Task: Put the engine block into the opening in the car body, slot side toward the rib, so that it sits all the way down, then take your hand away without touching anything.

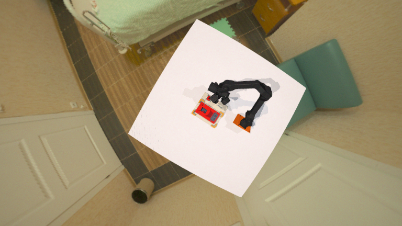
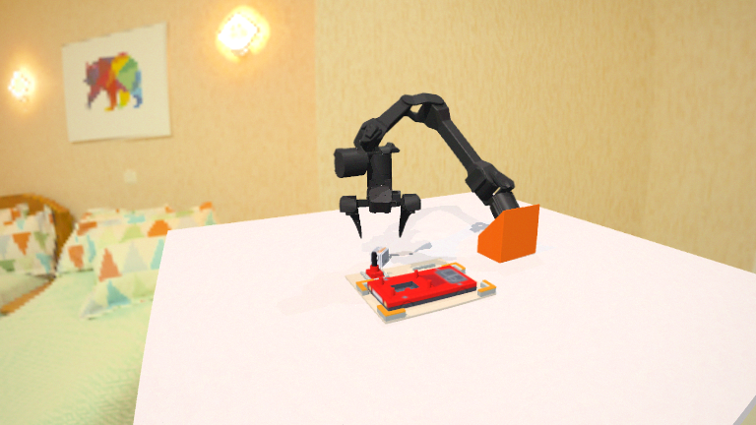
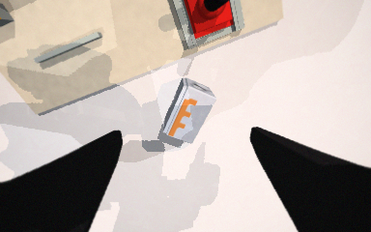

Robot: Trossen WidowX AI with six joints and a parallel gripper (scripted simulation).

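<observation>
The engine block (image 2: 383, 256) (image 3: 190, 113) is a small grey block with an orange comb-shaped mark. It stands on the table just off the board's edge, slanted between the finger directions in the wrist view. My gripper (image 1: 219, 99) (image 2: 380, 237) (image 3: 186, 134) is wide open and empty above it, with fingers pointing down. The red car body (image 1: 209, 112) (image 2: 440, 287) lies on the board, and its dark opening (image 1: 203, 110) (image 2: 404, 286) shows no block in it. The slot and the rib cannot be told clearly. The block is hidden in the top view.
The beige board (image 2: 434, 308) (image 3: 135, 29) has orange-and-grey corner pieces around the car. A red piece (image 2: 373, 272) (image 3: 205, 26) with an upright black knob stands in a grey frame close to the engine block. A grey bar (image 3: 70, 48) lies on the board. An orange block (image 1: 238, 119) (image 2: 518, 233) stands by the arm's base.
</observation>
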